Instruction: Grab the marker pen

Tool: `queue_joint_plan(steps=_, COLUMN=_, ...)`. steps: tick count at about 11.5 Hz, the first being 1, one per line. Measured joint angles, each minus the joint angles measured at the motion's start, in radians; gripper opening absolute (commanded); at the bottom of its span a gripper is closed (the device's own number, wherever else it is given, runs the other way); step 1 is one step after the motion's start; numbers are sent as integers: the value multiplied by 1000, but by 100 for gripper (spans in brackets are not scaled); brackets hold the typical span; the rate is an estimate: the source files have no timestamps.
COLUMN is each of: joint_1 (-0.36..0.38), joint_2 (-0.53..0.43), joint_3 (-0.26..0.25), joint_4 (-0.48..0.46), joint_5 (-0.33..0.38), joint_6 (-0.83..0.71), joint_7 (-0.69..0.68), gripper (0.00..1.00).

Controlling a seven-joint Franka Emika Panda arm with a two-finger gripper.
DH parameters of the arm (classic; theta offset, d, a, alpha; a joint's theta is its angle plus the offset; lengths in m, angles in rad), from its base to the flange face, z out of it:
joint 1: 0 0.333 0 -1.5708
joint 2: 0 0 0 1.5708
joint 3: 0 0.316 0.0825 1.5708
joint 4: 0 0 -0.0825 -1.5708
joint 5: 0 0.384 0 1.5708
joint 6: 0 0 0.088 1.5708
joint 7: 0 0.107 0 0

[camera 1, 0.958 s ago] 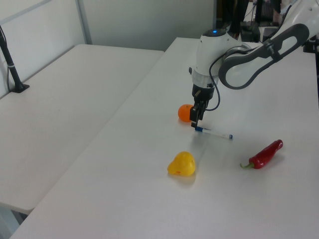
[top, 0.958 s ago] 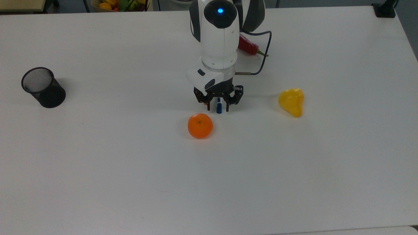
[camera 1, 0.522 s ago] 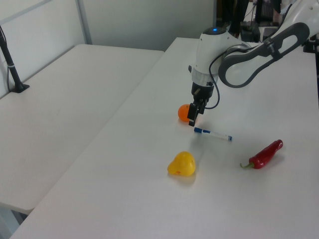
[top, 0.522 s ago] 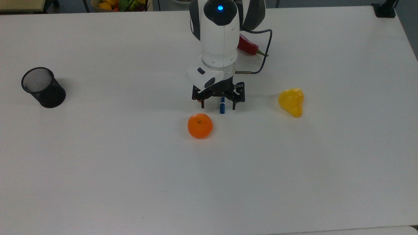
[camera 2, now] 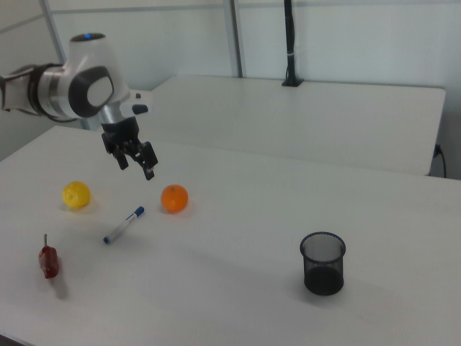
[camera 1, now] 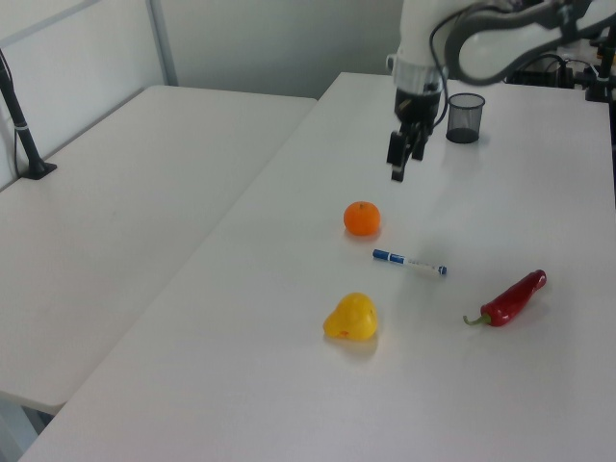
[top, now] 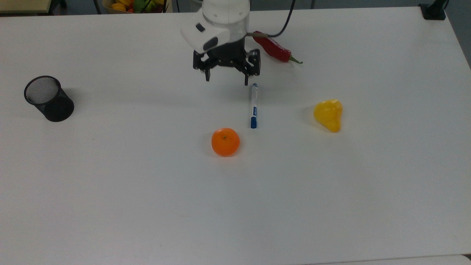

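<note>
Black two-finger gripper (top: 226, 78): I log its 2 fingers spread and holding nothing, raised above the white table (top: 110, 191). Slim white marker pen with blue cap (top: 253, 105): flat on the table, apart from the gripper, between the round orange fruit (top: 225, 142) and the yellow pear-shaped fruit (top: 328, 115). Red chili (top: 273, 49): top view's upper middle. Black mesh cup (top: 48, 98): top view's far left.
</note>
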Motion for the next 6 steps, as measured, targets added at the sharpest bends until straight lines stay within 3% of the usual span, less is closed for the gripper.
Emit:
queue_joint_plan(steps=3, joint_1=-72, joint_2=-154, joint_3=0, joint_4=23, joint_5=55, joint_6=-221, joint_7=0, gripper=100)
queue_joint_plan(steps=6, joint_1=-133, joint_2=-243, joint_3=-1, joint_4=59, joint_5=87, joint_6=-364, joint_7=0, gripper=100)
